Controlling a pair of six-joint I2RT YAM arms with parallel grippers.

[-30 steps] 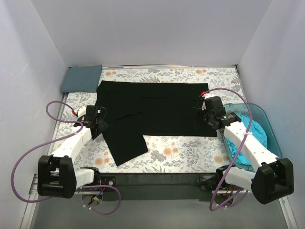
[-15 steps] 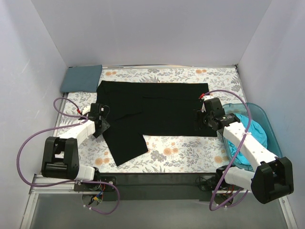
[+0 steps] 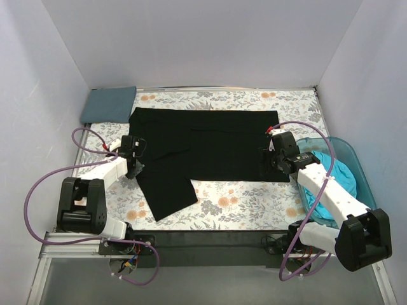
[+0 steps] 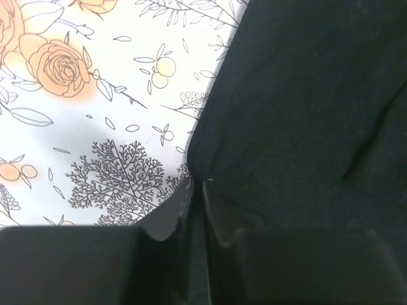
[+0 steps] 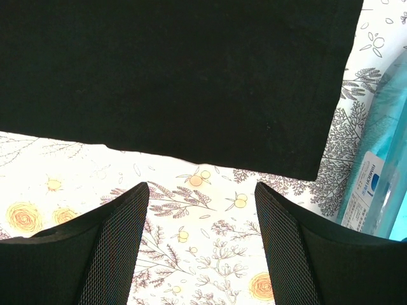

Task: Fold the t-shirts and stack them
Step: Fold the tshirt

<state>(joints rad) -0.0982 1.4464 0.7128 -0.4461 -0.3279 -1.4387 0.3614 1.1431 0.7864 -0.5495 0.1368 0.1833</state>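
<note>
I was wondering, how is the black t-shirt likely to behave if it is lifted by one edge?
Probably floppy: the black t-shirt lies flat with soft creases, so it should drape and sag from any pinch. Likely light, as its edge looks thin in the left wrist view. Pushed, it would probably bunch on the floral cloth rather than slide whole.

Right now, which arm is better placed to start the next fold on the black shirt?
Left. The left tool pinches the black t-shirt at its side edge, so it can likely lift and fold at once. The right tool stands open over the floral cloth, short of the shirt's hem, gripping nothing.
</note>
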